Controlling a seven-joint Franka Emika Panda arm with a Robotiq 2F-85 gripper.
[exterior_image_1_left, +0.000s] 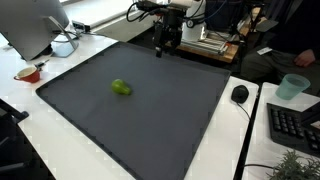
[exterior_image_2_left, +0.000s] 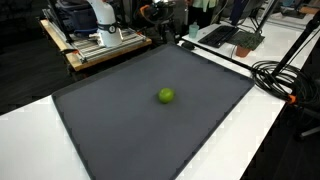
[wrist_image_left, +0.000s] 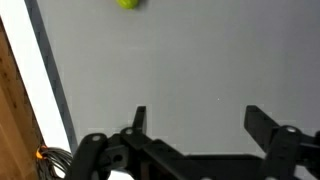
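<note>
- Gripper (wrist_image_left: 197, 118): fingers are seen spread apart, nothing held; it hangs above one edge of the grey mat (exterior_image_1_left: 180, 120).
- Pear (wrist_image_left: 127, 3): found resting near the mat's middle, well apart from the claw.
- In the wrist view the pear is placed at about 11 o'clock from the claw; its long, tapering shape can be told in the first outside view.

The big mat (exterior_image_1_left: 170, 110) is seen as a dark grey, matt sheet, smooth with hardly any shine; rubber or cloth-topped can't be told. The desk (exterior_image_1_left: 60, 150) under it is finished in plain white, smooth and slightly glossy. A waxy, faintly shiny green skin is shown on the pear (exterior_image_1_left: 121, 88). The fingers (wrist_image_left: 139, 118) are done in matt black, plastic or coated metal by the look. A brown wood edge (wrist_image_left: 12, 100) is caught in the wrist view. The mouse (exterior_image_1_left: 240, 94) is finished in black plastic, the cup (exterior_image_1_left: 292, 87) in see-through bluish plastic.
</note>
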